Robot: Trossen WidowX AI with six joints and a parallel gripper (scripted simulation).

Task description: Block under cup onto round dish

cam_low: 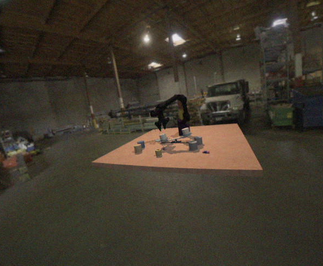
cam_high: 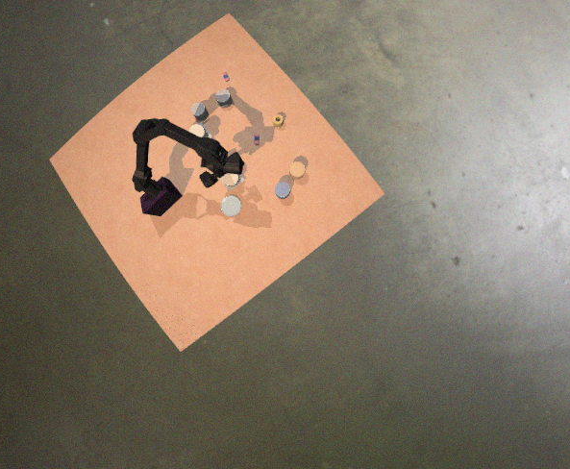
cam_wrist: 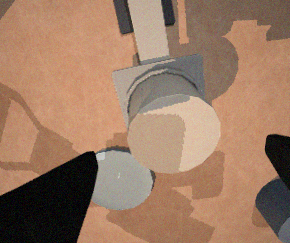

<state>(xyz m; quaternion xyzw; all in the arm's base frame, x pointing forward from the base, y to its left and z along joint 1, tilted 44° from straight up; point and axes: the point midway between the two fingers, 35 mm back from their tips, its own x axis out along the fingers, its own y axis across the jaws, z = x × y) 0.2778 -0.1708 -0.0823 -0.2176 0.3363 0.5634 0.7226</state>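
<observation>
One pale cup (cam_high: 231,180) (cam_low: 163,137) (cam_wrist: 175,134) stands on the lower end of the tilted balance (cam_low: 180,139) (cam_wrist: 150,29), nearer the dish. The other cup (cam_high: 197,131) (cam_low: 186,131) stands on the raised end. No block shows under either cup; their insides are hidden. The round pale dish (cam_high: 231,206) (cam_wrist: 123,181) lies flat beside the lower end with nothing on it. My gripper (cam_low: 162,128) (cam_wrist: 181,152) is open and empty, above the lower cup. In the wrist view the cup's top lies between the two fingers, which do not appear to touch it.
A blue cylinder (cam_high: 282,190) (cam_low: 140,144) (cam_wrist: 277,206) and a tan cylinder (cam_high: 297,169) (cam_low: 138,149) stand beyond the lower end. Two grey cylinders stand near the raised end. A small yellow hollow cylinder (cam_low: 158,153) and two small pink-and-blue blocks are on the mat.
</observation>
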